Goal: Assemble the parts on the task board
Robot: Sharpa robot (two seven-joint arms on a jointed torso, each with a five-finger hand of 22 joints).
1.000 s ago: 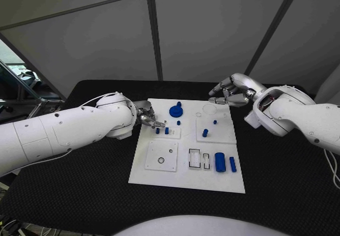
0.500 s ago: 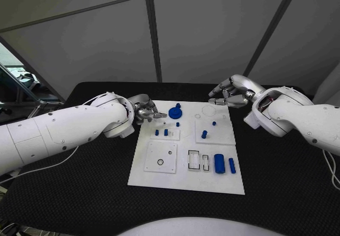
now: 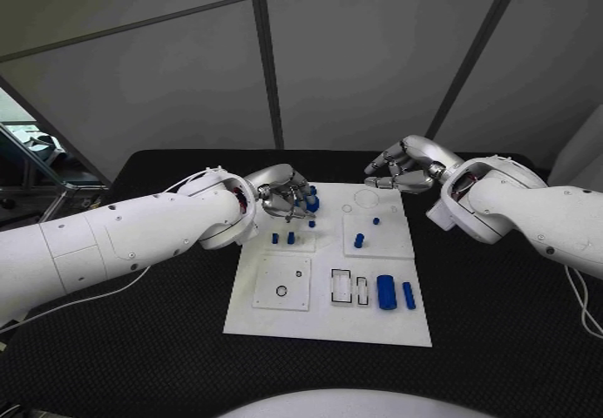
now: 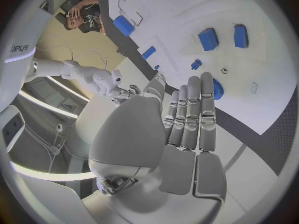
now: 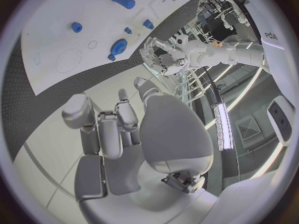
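The white task board (image 3: 329, 312) lies in the middle of the black table. A blue gear (image 3: 310, 203) stands near its far left corner. My left hand (image 3: 285, 197) hovers at the gear with its fingers (image 4: 190, 115) stretched out straight and nothing held; the blue gear (image 4: 218, 89) peeks out past the fingertips. Two short blue pegs (image 3: 283, 237) stand just nearer than that hand. My right hand (image 3: 400, 168) hangs over the board's far right corner, fingers (image 5: 115, 127) loosely bent, holding nothing. A thick blue cylinder (image 3: 386, 288) and a thin blue bar (image 3: 409, 294) lie on the board's near right.
Another blue peg (image 3: 360, 240) and a small blue stub (image 3: 377, 219) stand on the right plate. A white square plate with a hole (image 3: 281, 284) and rectangular slots (image 3: 349, 287) take up the board's near half. Black table (image 3: 151, 348) surrounds the board.
My left hand has moved away from the two short pegs toward the far side and now sits at the blue gear. The right hand has stayed in place.
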